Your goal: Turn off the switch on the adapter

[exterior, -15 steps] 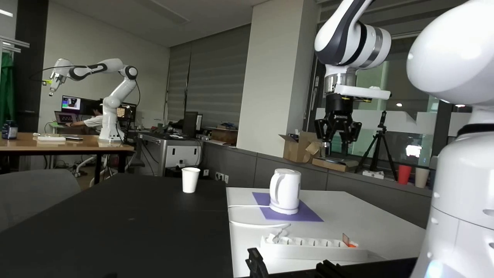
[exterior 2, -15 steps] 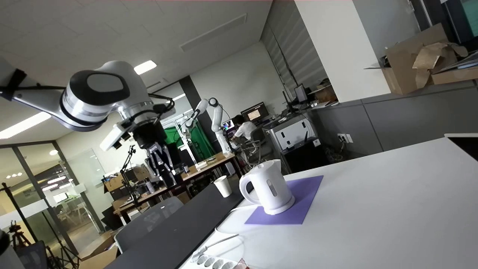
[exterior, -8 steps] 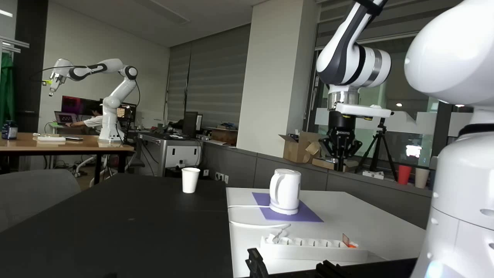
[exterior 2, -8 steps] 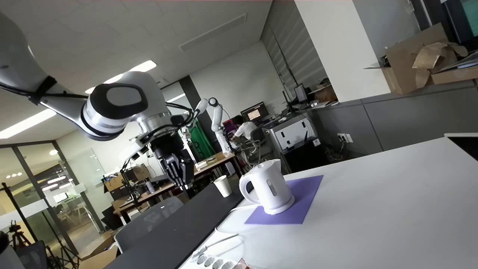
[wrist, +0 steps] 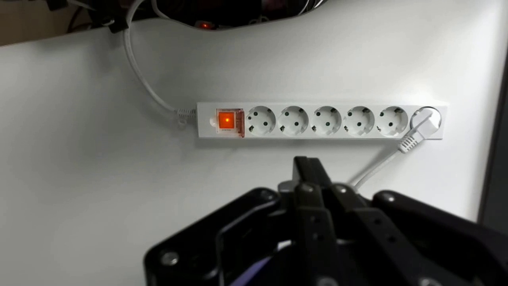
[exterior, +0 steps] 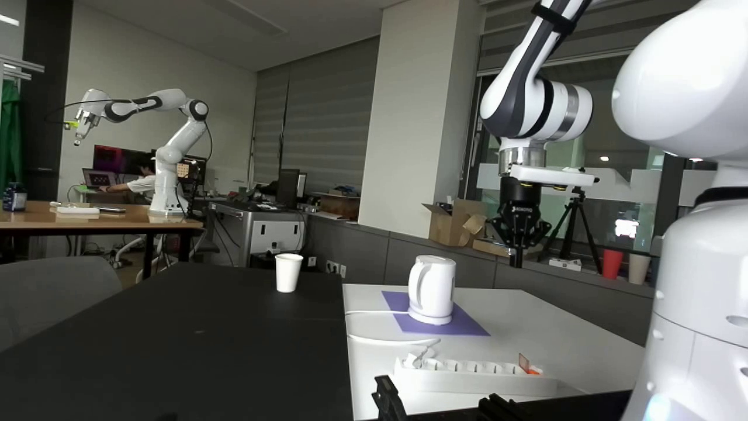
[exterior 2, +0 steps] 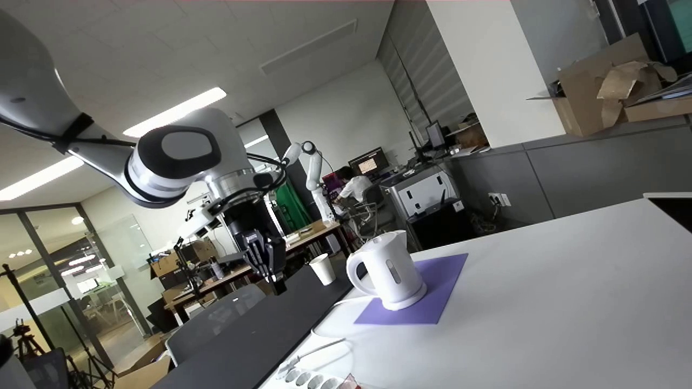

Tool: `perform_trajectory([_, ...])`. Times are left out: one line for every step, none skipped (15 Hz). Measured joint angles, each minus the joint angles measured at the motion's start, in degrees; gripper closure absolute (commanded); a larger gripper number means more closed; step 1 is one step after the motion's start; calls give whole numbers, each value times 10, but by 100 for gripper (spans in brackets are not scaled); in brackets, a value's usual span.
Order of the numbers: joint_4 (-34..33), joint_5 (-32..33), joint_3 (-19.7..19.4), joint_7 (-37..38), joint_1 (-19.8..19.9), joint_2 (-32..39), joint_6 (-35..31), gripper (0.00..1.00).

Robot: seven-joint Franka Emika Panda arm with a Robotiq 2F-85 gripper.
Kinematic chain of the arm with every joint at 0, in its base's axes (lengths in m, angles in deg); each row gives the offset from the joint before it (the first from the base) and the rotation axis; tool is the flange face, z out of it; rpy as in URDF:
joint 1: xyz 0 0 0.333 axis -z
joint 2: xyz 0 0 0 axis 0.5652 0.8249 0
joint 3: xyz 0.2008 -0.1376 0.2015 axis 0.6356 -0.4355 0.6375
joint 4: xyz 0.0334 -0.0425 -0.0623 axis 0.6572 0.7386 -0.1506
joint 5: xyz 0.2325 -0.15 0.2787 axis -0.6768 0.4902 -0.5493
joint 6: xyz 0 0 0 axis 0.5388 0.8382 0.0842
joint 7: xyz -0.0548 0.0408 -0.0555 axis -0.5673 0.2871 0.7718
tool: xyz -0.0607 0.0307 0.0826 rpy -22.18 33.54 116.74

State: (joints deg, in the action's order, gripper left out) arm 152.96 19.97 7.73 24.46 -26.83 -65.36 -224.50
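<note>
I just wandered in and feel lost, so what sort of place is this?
Probably a robotics lab: one robot arm in the foreground, a second arm on a brown-topped table, and a person near a lit computer monitor.

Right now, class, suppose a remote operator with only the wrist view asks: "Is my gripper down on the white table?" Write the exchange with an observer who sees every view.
Observer: No; in an exterior view the gripper hangs above the white table, not touching it.
Operator: Does the flap beside the switch lie flat?
Observer: No; in an exterior view it sticks up above the power strip.
Operator: Anything on the black table?
Observer: Yes, a white cup stands there.
</note>
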Motion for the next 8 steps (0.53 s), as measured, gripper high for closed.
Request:
perform_trajectory([0,0,0,0,0,1,0,99])
perform_trajectory([0,0,0,0,0,2,0,99])
perform_trajectory([0,0,0,0,0,3,0,99])
perform_trajectory([0,0,0,0,0,3,0,99])
perform_trajectory([0,0,0,0,0,3,0,99])
perform_trajectory([0,0,0,0,0,3,0,99])
perform_trajectory([0,0,0,0,0,3,0,99])
perform_trajectory([-1,0,0,0,0,3,0,99])
